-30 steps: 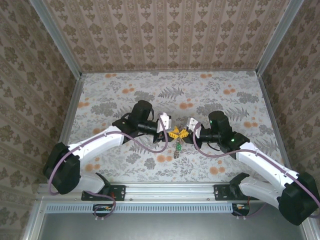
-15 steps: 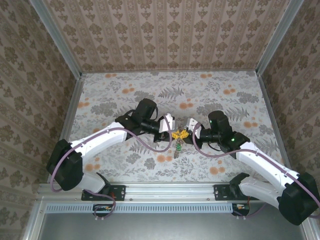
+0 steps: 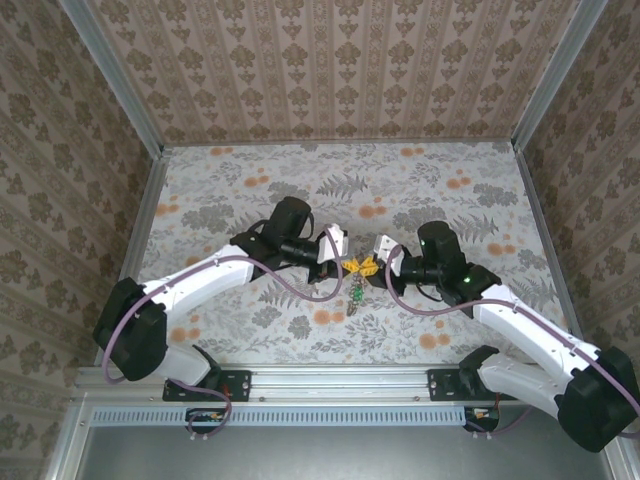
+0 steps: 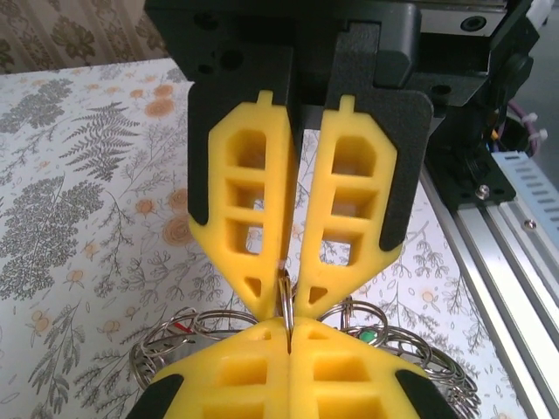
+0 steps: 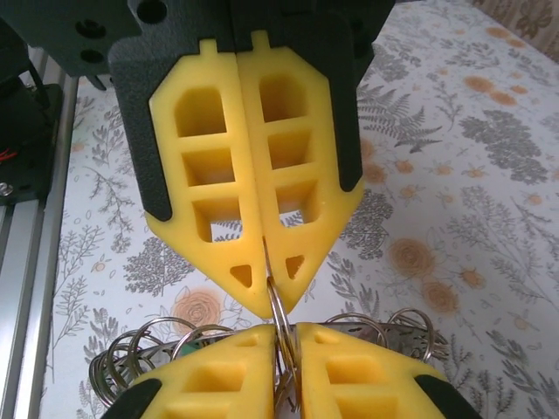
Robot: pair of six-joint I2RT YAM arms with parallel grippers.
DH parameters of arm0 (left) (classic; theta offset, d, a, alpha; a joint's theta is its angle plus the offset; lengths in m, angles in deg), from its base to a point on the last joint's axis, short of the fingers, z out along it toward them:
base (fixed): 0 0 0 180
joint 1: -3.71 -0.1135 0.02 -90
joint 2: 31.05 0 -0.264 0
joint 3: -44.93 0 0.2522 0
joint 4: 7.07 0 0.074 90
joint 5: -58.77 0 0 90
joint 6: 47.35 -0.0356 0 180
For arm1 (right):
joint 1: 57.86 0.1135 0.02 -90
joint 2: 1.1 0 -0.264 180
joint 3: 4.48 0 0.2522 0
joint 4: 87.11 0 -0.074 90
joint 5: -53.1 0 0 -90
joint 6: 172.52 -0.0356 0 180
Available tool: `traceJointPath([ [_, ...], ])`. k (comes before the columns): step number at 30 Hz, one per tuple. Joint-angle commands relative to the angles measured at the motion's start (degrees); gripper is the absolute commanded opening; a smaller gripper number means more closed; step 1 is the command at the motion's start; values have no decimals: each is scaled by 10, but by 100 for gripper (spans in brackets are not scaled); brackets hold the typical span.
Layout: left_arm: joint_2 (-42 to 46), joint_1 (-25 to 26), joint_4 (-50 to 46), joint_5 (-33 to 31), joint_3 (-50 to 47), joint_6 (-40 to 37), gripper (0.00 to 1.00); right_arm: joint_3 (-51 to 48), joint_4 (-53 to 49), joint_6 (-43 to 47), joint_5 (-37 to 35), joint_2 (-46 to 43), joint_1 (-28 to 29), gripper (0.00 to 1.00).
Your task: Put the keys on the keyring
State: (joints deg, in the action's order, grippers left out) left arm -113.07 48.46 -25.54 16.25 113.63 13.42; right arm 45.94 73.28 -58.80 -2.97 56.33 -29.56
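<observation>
Left gripper now stands closer to the right gripper than a second ago, fingertips against fingertips. Its jaws, spread apart at the earlier check, are now pressed together, pinching the keyring just ahead of the right gripper's own tips.

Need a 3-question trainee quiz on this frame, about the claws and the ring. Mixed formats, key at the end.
1. True or false: the left claw is shut on a thin metal ring.
2. The bunch of loose rings is: A) just below the two claws; B) against the far wall; C) on the metal rail.
3. How many claws have the thin metal ring between their fingers?
Key: 1 true. 2 A. 3 two, the left claw and the right claw.
</observation>
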Motion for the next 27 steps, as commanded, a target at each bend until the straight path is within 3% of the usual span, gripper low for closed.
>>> traceJointPath([
  [1,20,-14,109,67,-28,68,0,-10,29,-13,0,-10,-12,16],
  [13,22,-18,178,101,-54,109,0,-12,66,-39,17,-11,-15,12],
  [18,23,-18,177,100,-55,109,0,-9,61,-40,14,-11,-15,1],
  [27,20,-5,-8,35,0,-11,19,22,9,-11,25,-8,-14,0],
])
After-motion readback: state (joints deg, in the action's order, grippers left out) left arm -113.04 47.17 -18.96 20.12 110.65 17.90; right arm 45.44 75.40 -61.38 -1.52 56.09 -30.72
